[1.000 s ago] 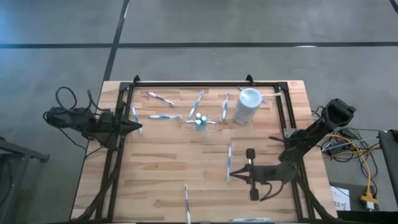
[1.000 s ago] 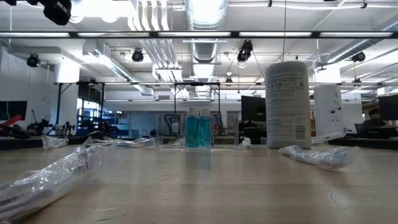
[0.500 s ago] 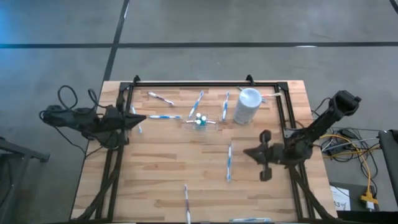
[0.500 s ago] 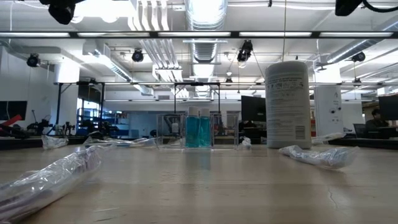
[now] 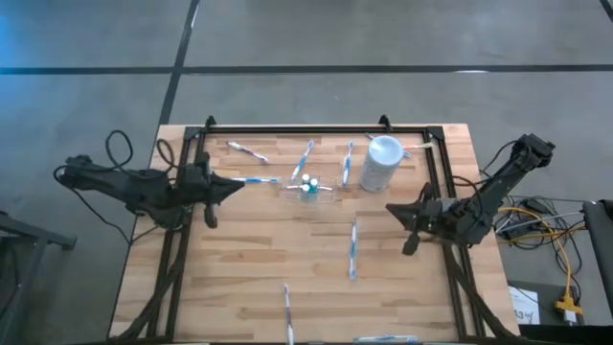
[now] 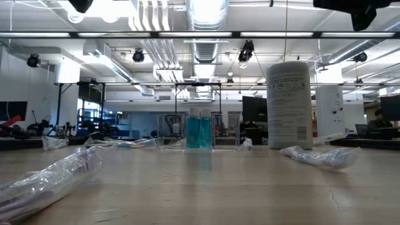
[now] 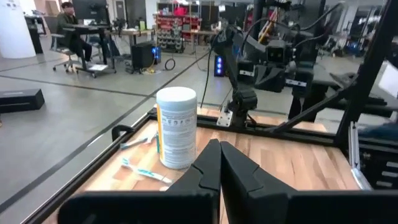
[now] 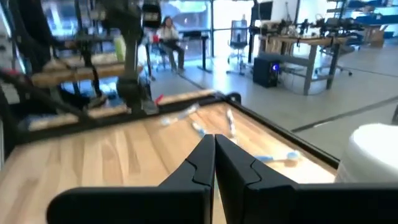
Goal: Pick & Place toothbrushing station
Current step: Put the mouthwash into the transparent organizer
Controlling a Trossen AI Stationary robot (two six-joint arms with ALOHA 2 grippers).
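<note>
Both jaws clenched, empty. Nearest loose toothbrush [image 5: 353, 248] lies mid-surface, long axis 12–6. From our right gripper [image 5: 395, 210] it sits approx 8 o'clock, near. Left gripper [image 5: 235, 189] is well apart at 9 side, so right arm is the closer pick, we judge.

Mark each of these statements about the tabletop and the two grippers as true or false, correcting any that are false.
1. The white cup stands upright near the table's far edge. True.
2. The right gripper is shut on a toothbrush. False: it is shut but holds nothing.
3. The teal tubes stand in the clear holder. True.
4. The left gripper is open over the cup. False: it is shut, at the table's left side.
5. All toothbrushes stand in the cup. False: several toothbrushes lie on the table.
</note>
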